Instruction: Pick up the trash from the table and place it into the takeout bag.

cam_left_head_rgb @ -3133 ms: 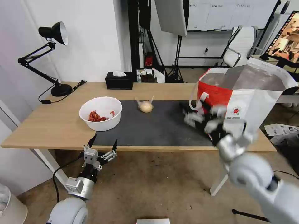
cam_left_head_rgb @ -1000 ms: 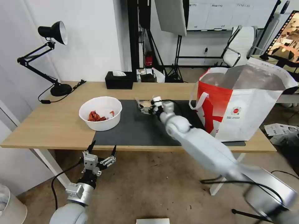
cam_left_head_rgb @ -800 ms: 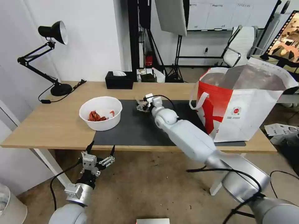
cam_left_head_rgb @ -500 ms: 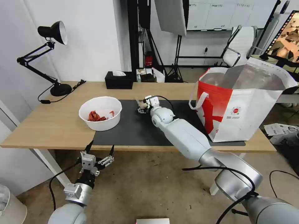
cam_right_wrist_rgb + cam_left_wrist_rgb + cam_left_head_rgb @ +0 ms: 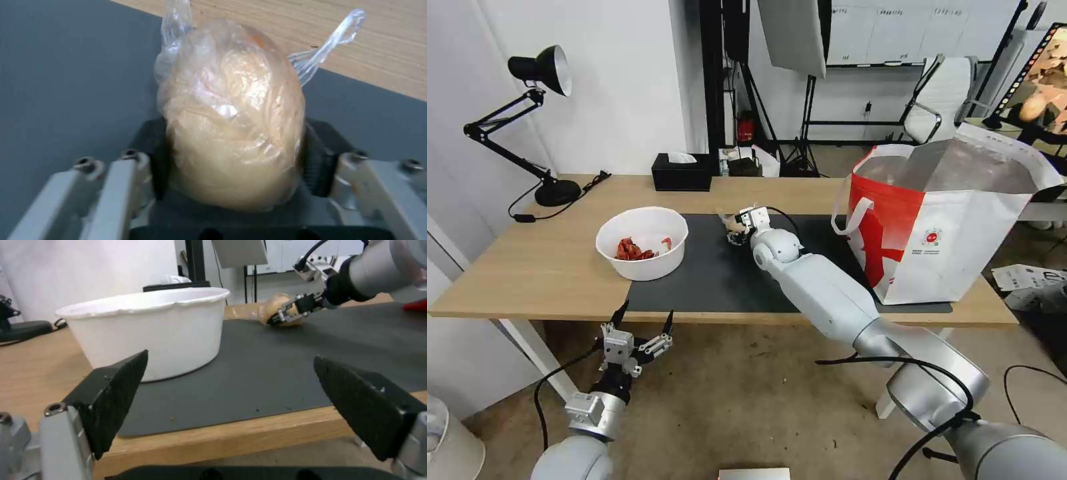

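The small clear bag with a beige lump point(image 5: 734, 221) point(image 5: 233, 110) lies on the dark mat point(image 5: 747, 273) of the table point(image 5: 547, 267). My right gripper point(image 5: 736, 231) point(image 5: 233, 160) is closing on it, one finger on each side of the lump. The white bowl of red shells point(image 5: 642, 250) point(image 5: 151, 330) stands at the mat's left end. On the table's right end stands the takeout bag point(image 5: 954, 220), open at the top. My left gripper point(image 5: 635, 337) point(image 5: 240, 400) hangs open at the table's front edge, facing the bowl.
A black desk lamp point(image 5: 540, 120) stands at the back left and a black tissue box point(image 5: 682, 173) sits at the table's back edge. Stands and an office chair point(image 5: 940, 100) fill the room behind. The mat between the bowl and the takeout bag holds the small clear bag.
My right arm swung from beside the takeout bag leftward to the small clear bag and settled its fingers around it. The left arm stayed put.
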Tool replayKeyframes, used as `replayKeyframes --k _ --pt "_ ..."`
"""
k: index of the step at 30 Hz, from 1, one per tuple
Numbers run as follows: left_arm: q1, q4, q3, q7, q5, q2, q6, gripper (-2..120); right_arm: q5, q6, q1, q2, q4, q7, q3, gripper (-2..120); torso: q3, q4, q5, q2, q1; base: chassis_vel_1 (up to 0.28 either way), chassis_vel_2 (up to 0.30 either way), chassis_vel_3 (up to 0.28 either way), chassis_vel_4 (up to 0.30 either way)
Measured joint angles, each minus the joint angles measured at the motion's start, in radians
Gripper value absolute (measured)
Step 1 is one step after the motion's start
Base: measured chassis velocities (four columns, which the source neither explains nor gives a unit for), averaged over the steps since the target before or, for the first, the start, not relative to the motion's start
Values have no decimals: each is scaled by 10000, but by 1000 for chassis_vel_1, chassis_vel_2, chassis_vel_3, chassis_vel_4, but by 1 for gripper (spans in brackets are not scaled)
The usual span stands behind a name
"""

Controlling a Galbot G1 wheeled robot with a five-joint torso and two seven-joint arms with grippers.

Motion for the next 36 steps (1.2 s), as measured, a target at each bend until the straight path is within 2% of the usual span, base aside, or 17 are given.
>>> replayKeyframes --k 1,3,5,6,8,9,10,12,15,17,18,20,27,29,31,33,36 --pt "0 0 18 -1 0 -4 0 100 46 0 -18 -58 129 26 -6 48 0 0 0 0 0 0 0 0 0" --pt "0 1 35 -1 0 -8 0 100 89 20 -51 -116 266 73 -8 45 0 0 0 0 0 0 0 0 0" --pt "-6 8 80 -2 6 -17 0 100 146 268 -195 -312 635 237 1 34 0 2 0 0 0 0 0 0 0" --pt "-6 8 80 -2 6 -17 0 100 146 268 -195 -312 635 237 1 34 0 2 0 0 0 0 0 0 0" --pt "-20 8 110 -7 12 -26 -1 100 179 791 -492 -615 1304 562 76 23 0 1 1 0 0 0 0 0 0" --pt "-20 8 110 -7 12 -26 -1 100 179 791 -492 -615 1304 562 76 23 0 1 1 0 0 0 0 0 0" --pt "-23 9 118 -11 13 -31 0 100 161 1061 -644 -748 1598 751 125 22 -1 2 0 0 1 0 0 0 0" --pt "-18 9 138 -15 27 -56 -4 100 -721 2341 -1516 -1360 3158 1834 454 11 0 -1 2 0 0 0 0 0 0" --pt "-10 9 146 -15 39 -63 -17 100 -1262 2789 -1841 -1565 3730 2207 597 8 0 -2 3 0 -1 0 0 0 0" --pt "2 9 175 -18 62 -64 -40 100 -2311 3575 -2564 -2060 5085 2837 1025 7 -1 -1 2 0 -1 0 0 0 0" --pt "2 9 175 -18 62 -64 -40 100 -2311 3575 -2564 -2060 5085 2837 1025 7 -1 -1 2 0 -1 0 0 0 0" --pt "7 9 202 -17 67 -43 -45 100 -2925 3850 -3109 -2488 6208 3222 1547 7 -1 -2 3 1 -1 0 0 0 0" --pt "36 -16 211 -24 67 6 -45 100 -3398 3836 -3572 -3037 7617 3984 2517 7 -1 -2 3 1 -1 0 0 0 0" --pt "71 -25 209 -27 81 34 -46 100 -3344 3155 -3556 -3355 8234 5003 2945 7 -2 -1 1 1 -2 0 0 0 0" --pt "77 -26 211 -27 85 35 -45 100 -3258 2923 -3518 -3447 8351 5312 3029 7 -1 -1 2 1 -2 0 0 0 0" --pt "81 -33 218 -27 88 37 -46 100 -2854 2197 -3356 -3734 8555 6264 3331 7 -2 -1 1 1 -2 0 0 0 0" --pt "80 -32 219 -27 88 41 -46 100 -2657 1959 -3312 -3843 8557 6531 3418 7 -1 -1 1 1 -1 0 0 0 0"
